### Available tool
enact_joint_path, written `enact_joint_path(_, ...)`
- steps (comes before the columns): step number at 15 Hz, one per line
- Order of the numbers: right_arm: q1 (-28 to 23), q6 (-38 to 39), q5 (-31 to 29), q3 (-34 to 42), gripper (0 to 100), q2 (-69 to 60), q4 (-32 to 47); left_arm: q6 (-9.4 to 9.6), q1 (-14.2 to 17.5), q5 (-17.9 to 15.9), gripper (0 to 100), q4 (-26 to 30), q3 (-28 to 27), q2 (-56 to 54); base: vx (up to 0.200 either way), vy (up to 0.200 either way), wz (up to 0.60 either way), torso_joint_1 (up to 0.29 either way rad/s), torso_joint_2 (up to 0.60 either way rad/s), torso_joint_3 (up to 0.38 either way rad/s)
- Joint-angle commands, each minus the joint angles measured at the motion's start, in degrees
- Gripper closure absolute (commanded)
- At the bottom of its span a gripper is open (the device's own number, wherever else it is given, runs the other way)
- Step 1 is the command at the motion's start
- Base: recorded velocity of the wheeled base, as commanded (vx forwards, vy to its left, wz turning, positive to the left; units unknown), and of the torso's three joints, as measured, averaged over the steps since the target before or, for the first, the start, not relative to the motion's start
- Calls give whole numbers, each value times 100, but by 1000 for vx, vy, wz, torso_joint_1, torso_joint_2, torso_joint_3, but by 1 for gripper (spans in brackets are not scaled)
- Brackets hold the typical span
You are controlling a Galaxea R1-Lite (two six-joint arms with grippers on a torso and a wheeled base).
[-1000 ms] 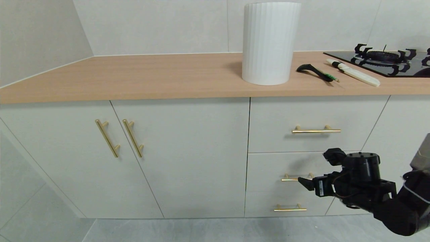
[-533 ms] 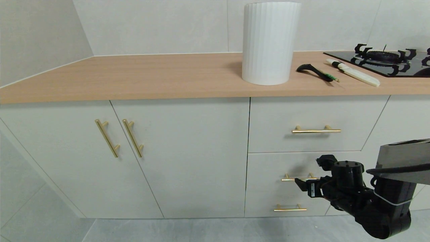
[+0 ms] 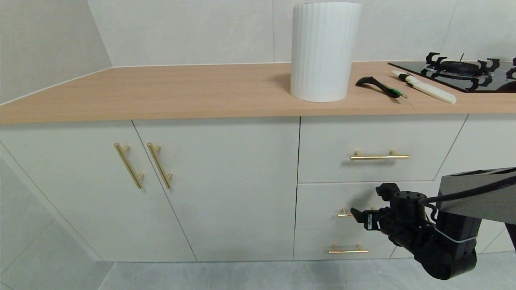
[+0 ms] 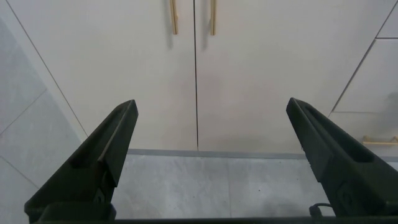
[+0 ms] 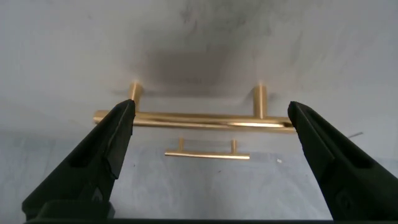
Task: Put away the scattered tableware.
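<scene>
Kitchen unit, pale fronts under a wooden tabletop (image 3: pixel 181 90); listed left to right, placed from the canister (image 3: pixel 324 50).

1. Double doors (image 3: pixel 161 181), below and well left of the canister, shut. Left claw (image 4: pixel 211 109) faces them low over the floor, jaws spread, holding nothing.
2. Canister: white, ribbed, upright on the tabletop.
3. Black-handled utensil (image 3: pixel 379 86), lying just right of the canister.
4. White knife (image 3: pixel 425 89), beyond the utensil, well right of the canister, beside the hob (image 3: pixel 459 70).
5. Three drawers below the canister, slightly right, all shut. Right claw (image 5: pixel 211 109) is at the middle drawer's handle (image 5: pixel 193 119), jaws released and standing either side of the bar, not yet closed on it.

Step in hand, as judged: opening the middle drawer to receive the utensil and knife. Next move calls for clenching squarely on the bar, then a straight pull outward; an off-centre grip could slip off.
</scene>
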Motion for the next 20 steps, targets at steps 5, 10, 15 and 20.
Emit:
enact_joint_path(5, -33, -39, -92, -275, 0, 419, 5, -2, 0, 1, 0, -4, 0, 7, 0, 0, 0, 0, 0, 0)
enact_joint_path(10, -33, -188, -83, -213, 0, 454, 49, -2, 0, 1, 0, -4, 0, 7, 0, 0, 0, 0, 0, 0)
enact_joint_path(15, -33, -390, -92, -108, 0, 481, 49, -2, 0, 1, 0, -4, 0, 7, 0, 0, 0, 0, 0, 0)
enact_joint_path(20, -33, -408, -101, 129, 0, 331, 49, -2, 0, 1, 0, -4, 0, 7, 0, 0, 0, 0, 0, 0)
